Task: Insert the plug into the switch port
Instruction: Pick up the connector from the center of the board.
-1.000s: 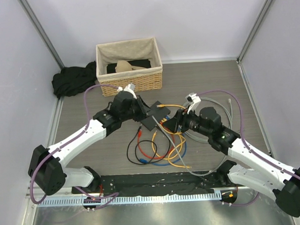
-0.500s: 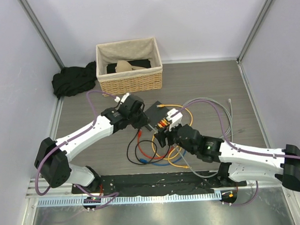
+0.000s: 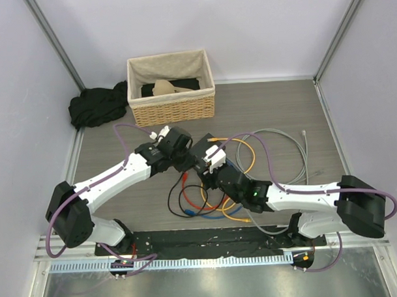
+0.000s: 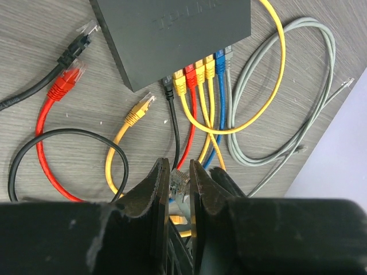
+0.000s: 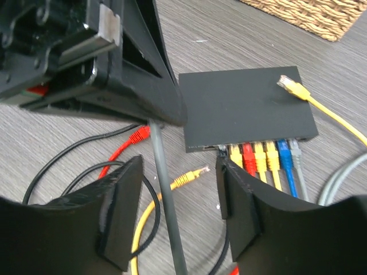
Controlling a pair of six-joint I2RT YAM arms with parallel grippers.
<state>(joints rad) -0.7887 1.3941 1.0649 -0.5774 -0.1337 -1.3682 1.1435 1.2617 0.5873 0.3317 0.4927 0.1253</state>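
Switch ports (image 4: 150, 81) lie straight ahead of the left hand (image 4: 179, 169) gripping the plug (image 4: 181, 182); right hand (image 5: 180, 167) stands open astride its cable (image 5: 166, 217).

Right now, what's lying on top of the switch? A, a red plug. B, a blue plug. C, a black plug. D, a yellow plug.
D: in the right wrist view a loose yellow plug rests on the flat top of the switch, with its cable trailing off to the right.
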